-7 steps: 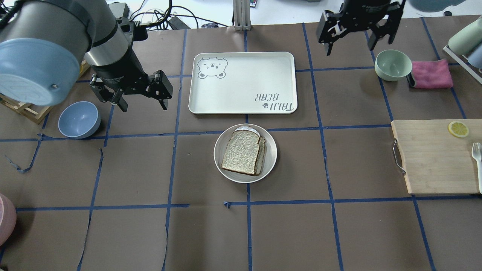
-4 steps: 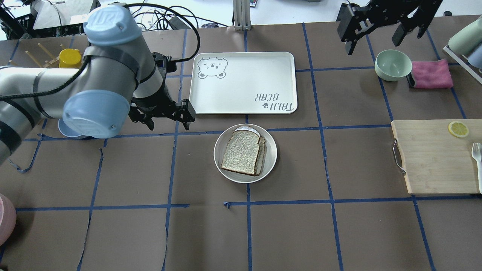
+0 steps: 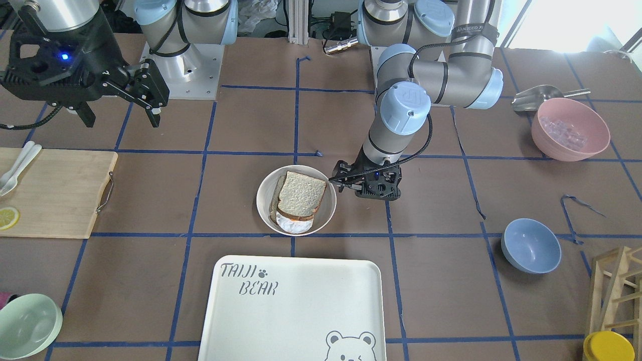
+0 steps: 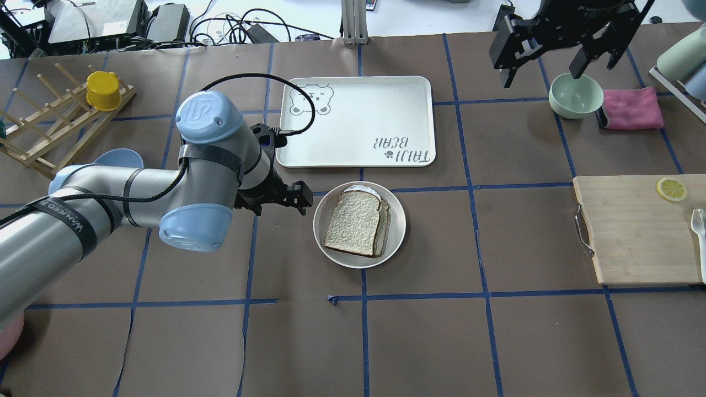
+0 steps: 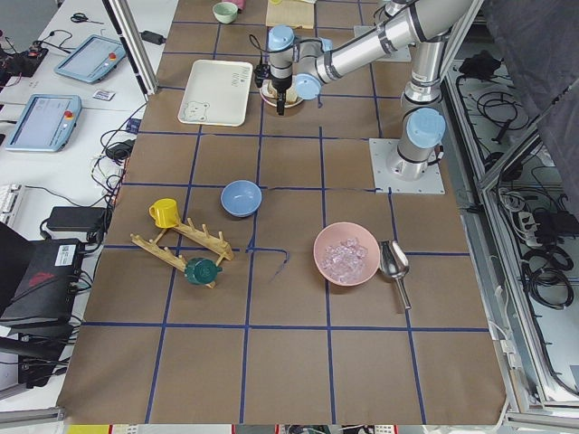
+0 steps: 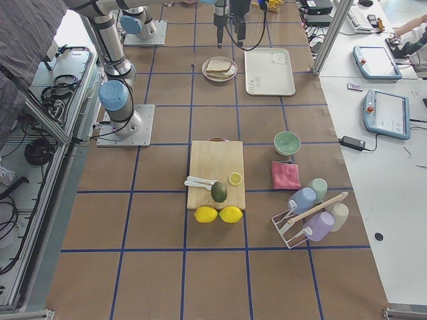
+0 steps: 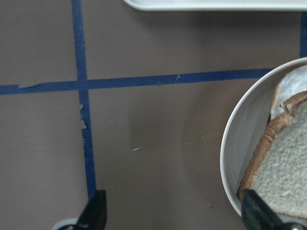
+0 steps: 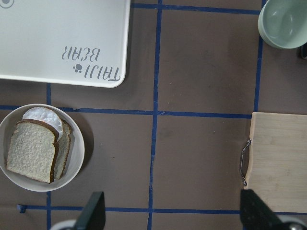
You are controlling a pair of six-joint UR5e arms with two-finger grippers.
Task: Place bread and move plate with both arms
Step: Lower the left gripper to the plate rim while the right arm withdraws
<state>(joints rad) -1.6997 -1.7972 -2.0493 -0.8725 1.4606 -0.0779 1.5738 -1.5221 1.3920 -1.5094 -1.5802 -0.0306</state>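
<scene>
The round cream plate [image 4: 321,238] sits mid-table, in front of the tray. The bread [image 4: 353,223], pale with a dark crust, lies in it on top of a second slice, with white egg [image 4: 361,192] peeking out at the far end. They also show in the front view, the plate [image 3: 263,200] and the bread [image 3: 302,193]. My left gripper [image 4: 271,207] is open and empty, low beside the plate's left rim; in the left wrist view [image 7: 175,215] one fingertip [image 7: 254,211] hangs over that rim [image 7: 230,158]. My right gripper [image 4: 540,71] is open and empty, high at the back right.
A white bear-printed tray [image 4: 356,121] lies behind the plate. A green bowl [image 4: 575,95] and pink cloth [image 4: 631,108] sit back right, a cutting board [image 4: 634,231] right. A blue bowl [image 3: 530,245], wooden rack [image 4: 49,129] and pink bowl [image 3: 570,129] stand on the left side.
My left arm has swung from beside the blue bowl over to the plate's left rim and come down. My right gripper has shifted a little to the right at the back.
</scene>
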